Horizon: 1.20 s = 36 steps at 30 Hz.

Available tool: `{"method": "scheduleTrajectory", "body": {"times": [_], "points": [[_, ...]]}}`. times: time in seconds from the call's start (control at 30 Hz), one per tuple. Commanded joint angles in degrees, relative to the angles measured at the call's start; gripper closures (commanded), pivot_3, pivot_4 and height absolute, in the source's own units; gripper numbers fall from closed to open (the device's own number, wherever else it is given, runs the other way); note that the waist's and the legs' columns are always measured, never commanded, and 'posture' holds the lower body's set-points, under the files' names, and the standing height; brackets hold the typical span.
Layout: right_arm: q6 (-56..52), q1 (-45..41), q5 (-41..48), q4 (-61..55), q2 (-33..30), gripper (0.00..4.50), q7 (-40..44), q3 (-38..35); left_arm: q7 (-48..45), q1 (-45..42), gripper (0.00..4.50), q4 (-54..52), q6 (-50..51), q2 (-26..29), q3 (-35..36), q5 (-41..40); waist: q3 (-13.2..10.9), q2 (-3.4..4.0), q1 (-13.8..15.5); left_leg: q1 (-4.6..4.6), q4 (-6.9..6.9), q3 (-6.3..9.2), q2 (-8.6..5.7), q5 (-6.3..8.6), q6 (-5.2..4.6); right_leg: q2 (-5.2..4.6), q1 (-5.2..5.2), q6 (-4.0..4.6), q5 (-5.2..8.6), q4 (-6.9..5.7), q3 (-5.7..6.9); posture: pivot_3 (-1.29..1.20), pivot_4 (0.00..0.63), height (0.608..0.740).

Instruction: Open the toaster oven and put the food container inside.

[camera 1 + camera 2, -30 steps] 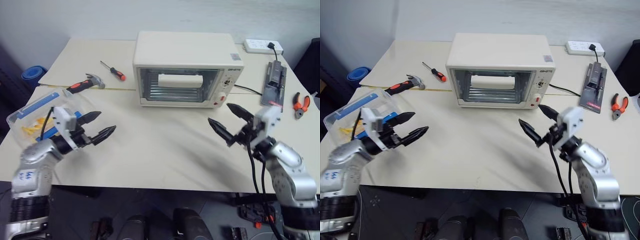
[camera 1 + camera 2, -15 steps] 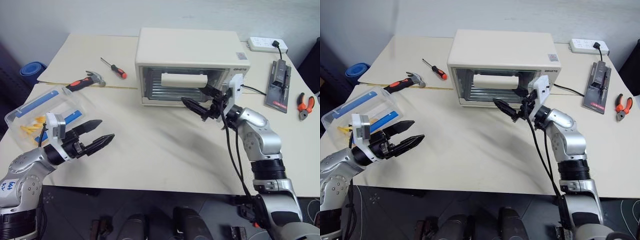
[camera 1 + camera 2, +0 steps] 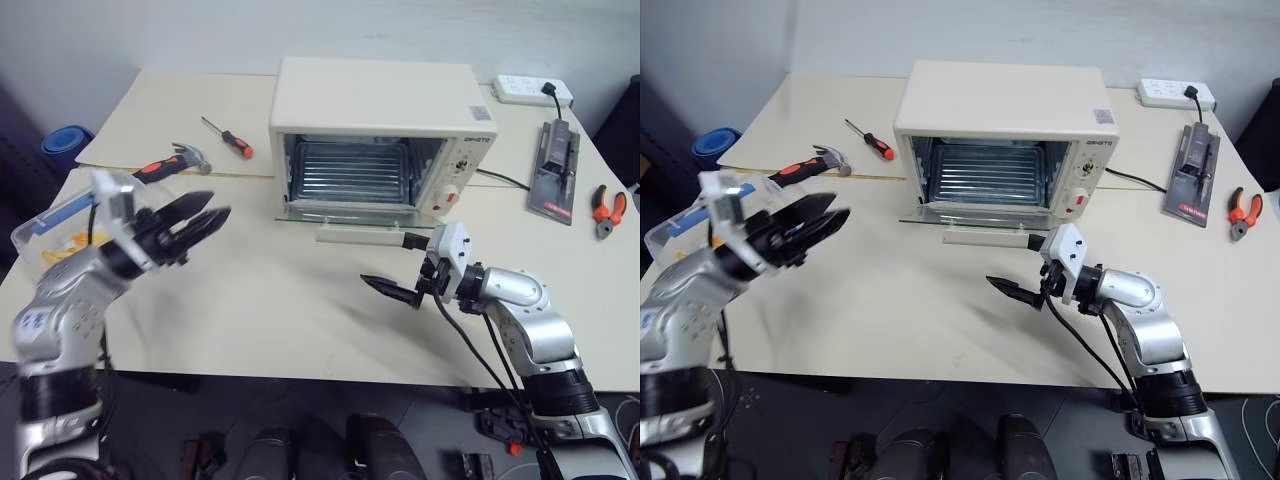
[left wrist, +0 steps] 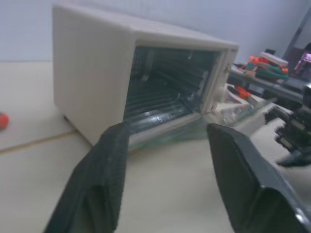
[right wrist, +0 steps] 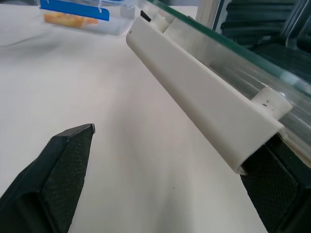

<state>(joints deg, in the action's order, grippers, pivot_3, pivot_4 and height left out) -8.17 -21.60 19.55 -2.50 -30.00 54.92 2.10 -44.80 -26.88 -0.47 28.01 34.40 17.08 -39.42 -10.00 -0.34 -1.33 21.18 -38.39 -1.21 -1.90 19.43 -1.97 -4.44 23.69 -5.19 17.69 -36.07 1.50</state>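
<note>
Nearest, the right gripper (image 3: 402, 268) spreads its black ribbed fingers wide over the smooth cream table (image 3: 300, 310), one fingertip just under the end of the white bar handle (image 3: 360, 236), gripping nothing. At the table's left edge the left gripper (image 3: 205, 215) hovers with its fingers parted and empty, in front of the clear rectangular plastic food container (image 3: 62, 225) with blue clips and yellow pieces. Beyond stands the cream-white boxy toaster oven (image 3: 378, 135), glass door (image 3: 345, 214) folded partway down, wire rack exposed.

No readable text, toaster oven (image 3: 372, 100) stickers (front, top) illegible
</note>
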Motion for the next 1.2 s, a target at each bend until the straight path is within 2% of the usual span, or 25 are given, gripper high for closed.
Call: {"method": "scheduleTrajectory", "body": {"times": [0.03,0.17,0.2,0.37,0.63,0.8,0.97,1.0,1.03,1.07,1.2], "points": [[2.84,0.73,-0.37,-3.44,0.02,0.0,0.55,0.35,-1.53,-6.01,3.06,6.71,-5.99,-1.99,-5.38,6.27,0.0,0.0,0.1,0.01,-0.03,0.0,0.0,-0.01,0.02,0.01,0.01,0.0,0.0,0.0,0.03,0.0,0.15,0.74],[4.52,2.39,-1.75,-3.26,-0.69,0.0,0.33,0.0,-3.78,-13.32,4.29,17.27,-12.18,-5.61,-10.85,12.52,0.0,0.0,0.14,0.06,-0.08,0.02,-0.02,-0.01,0.02,0.03,0.02,0.0,0.0,-0.12,0.09,0.0,0.15,0.74],[4.8,2.99,-1.92,-3.28,-0.85,0.0,0.2,-0.27,-5.06,-14.01,4.47,18.41,-13.17,-6.26,-11.77,13.17,0.0,0.0,0.14,0.06,-0.07,0.02,-0.02,-0.01,0.02,0.02,0.02,0.0,0.0,-0.11,0.1,0.0,0.15,0.74],[7.28,10.0,-2.14,-4.07,-2.12,0.0,-0.93,-3.2,-8.63,-14.35,4.47,21.51,-16.43,-8.63,-15.69,16.69,0.0,-0.01,0.37,0.1,-0.06,0.09,-0.03,0.0,0.02,0.01,0.0,-0.01,0.0,-0.04,0.18,0.0,0.15,0.74],[14.86,27.74,1.45,-8.47,-3.68,0.0,-2.3,-15.66,-7.1,-8.41,4.47,19.77,-20.6,-9.31,-18.91,23.0,-0.01,-0.01,1.45,0.04,-0.6,0.1,-0.02,0.0,-0.01,-0.01,-0.25,-0.08,-0.04,-0.02,0.12,0.0,0.15,0.74],[13.69,27.53,5.64,-10.23,-4.29,0.0,-2.48,-19.55,-4.54,-3.6,4.47,16.96,-22.09,-10.45,-18.14,24.31,-0.01,-0.01,1.12,-0.11,-0.58,0.04,0.0,-0.08,-0.04,-0.02,-0.32,-0.15,-0.24,-0.03,-0.1,0.0,0.15,0.74],[10.51,22.77,10.07,-10.39,-3.94,0.0,-1.44,-18.83,-0.22,2.61,4.47,11.28,-21.44,-10.85,-14.54,22.67,0.0,0.01,1.16,-0.09,-0.54,0.05,0.03,-0.08,-0.03,-0.02,-0.21,-0.1,-0.26,-0.1,-0.11,0.0,0.15,0.74],[9.8,20.46,11.42,-10.24,-3.69,0.0,-0.47,-17.8,1.44,5.57,4.19,8.21,-20.43,-10.7,-11.78,20.87,0.01,0.02,1.17,-0.08,-0.52,0.05,0.03,-0.07,-0.03,-0.02,-0.19,-0.1,-0.26,-0.09,-0.11,0.0,0.15,0.74],[8.84,17.66,12.74,-9.93,-2.97,0.0,0.22,-16.41,3.37,9.77,4.09,4.02,-18.94,-10.51,-7.26,17.81,0.01,0.02,0.97,-0.08,-0.52,0.04,0.03,-0.07,-0.04,-0.02,-0.19,-0.09,-0.26,-0.08,-0.12,0.0,0.15,0.74],[9.35,15.18,12.66,-9.28,-2.18,0.0,0.74,-15.07,4.8,13.82,3.92,0.2,-17.16,-10.17,-2.88,14.67,0.0,0.01,-0.27,-0.08,-0.51,-0.01,0.05,-0.07,-0.05,-0.01,-0.16,-0.09,-0.26,-0.05,-0.16,0.0,0.15,0.74],[10.07,10.43,12.36,-8.13,0.73,0.0,1.63,-11.51,11.11,26.17,2.77,-9.22,-12.35,-9.68,11.43,6.83,-0.01,-0.02,-0.13,-0.06,-0.43,0.01,0.15,-0.06,-0.05,0.02,-0.13,-0.02,-0.22,0.0,-0.1,0.0,0.15,0.74]]}}
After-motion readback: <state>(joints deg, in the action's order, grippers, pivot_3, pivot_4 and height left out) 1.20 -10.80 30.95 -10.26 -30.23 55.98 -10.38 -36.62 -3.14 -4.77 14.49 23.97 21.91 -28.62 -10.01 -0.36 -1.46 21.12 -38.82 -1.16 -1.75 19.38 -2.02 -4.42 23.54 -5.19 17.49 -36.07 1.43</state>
